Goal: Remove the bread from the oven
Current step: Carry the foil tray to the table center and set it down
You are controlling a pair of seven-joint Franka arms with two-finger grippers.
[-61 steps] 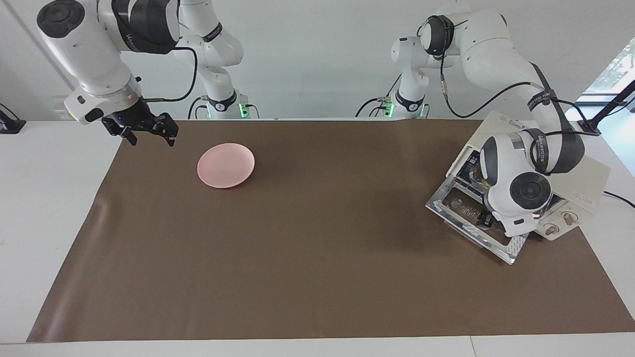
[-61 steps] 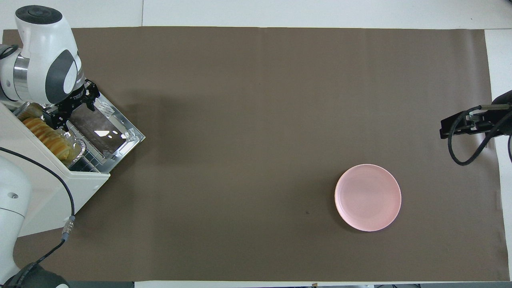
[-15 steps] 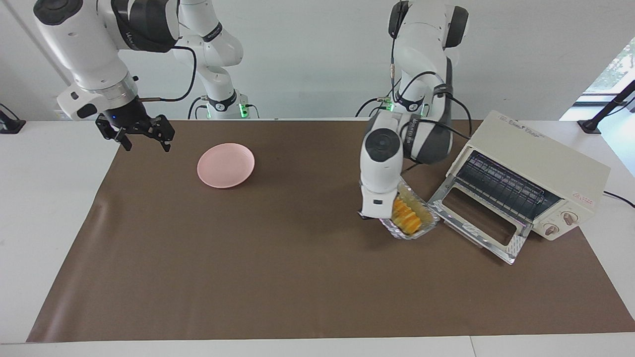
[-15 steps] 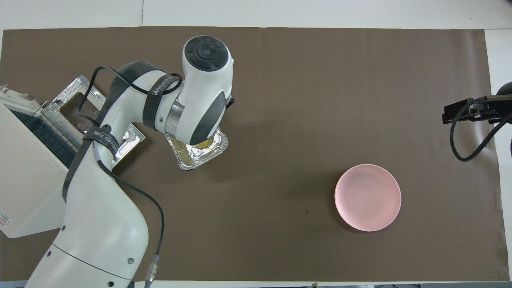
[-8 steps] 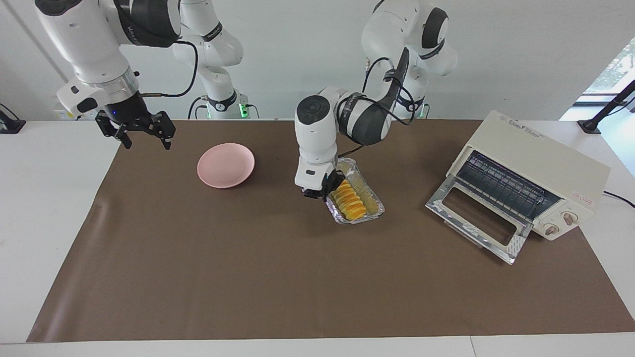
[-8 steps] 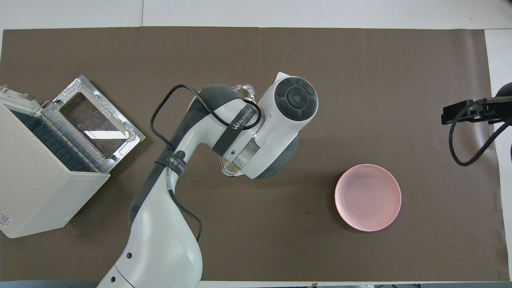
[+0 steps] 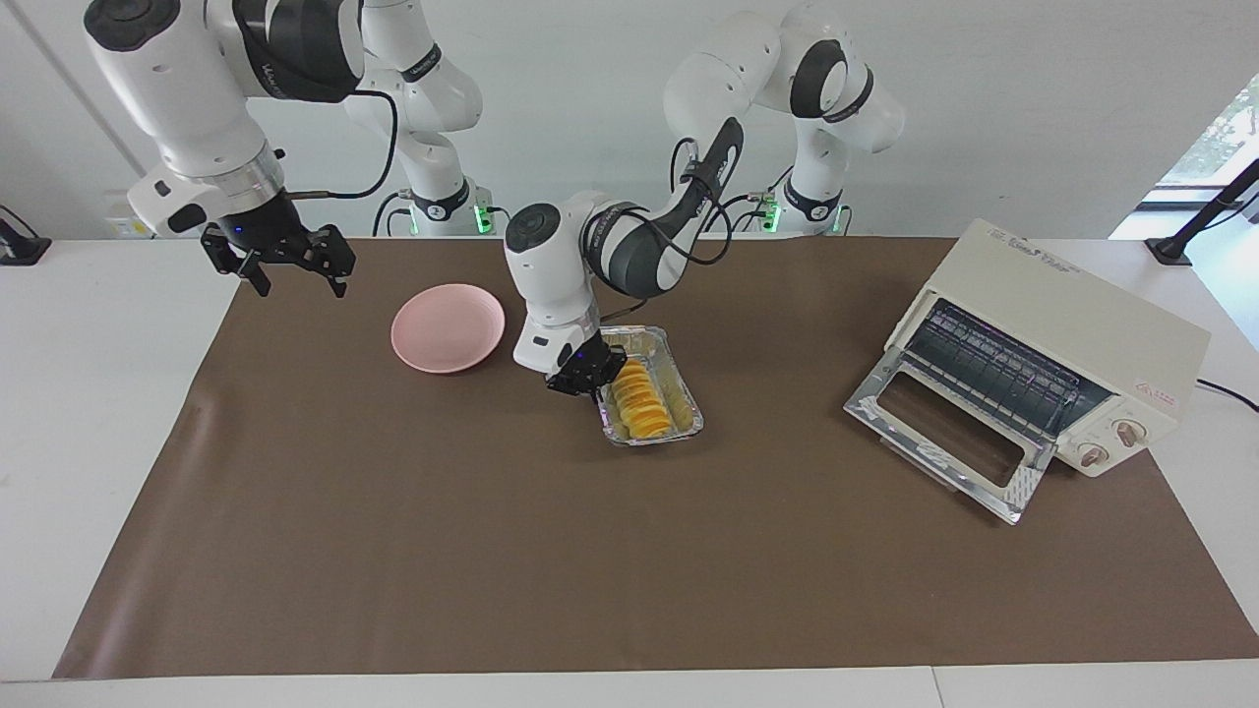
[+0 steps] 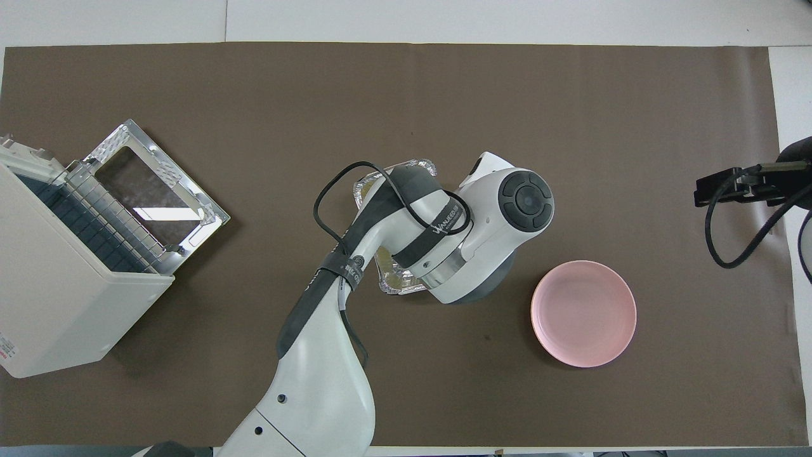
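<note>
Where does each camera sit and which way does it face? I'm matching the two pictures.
Facing view: high across the table, looking at both arm bases; left gripper pinches the foil tray holding the bread; right gripper waits, open.
Overhead view: above the robots, looking steeply down; left arm covers most of the tray.
Shared: oven, pink plate, half a turn apart.

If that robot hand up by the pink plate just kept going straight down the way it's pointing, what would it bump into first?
Probably the brown mat near its edge. The right gripper, open, points down beside the pink plate, not over it. Depth is hard to judge, so the white table is possible.
</note>
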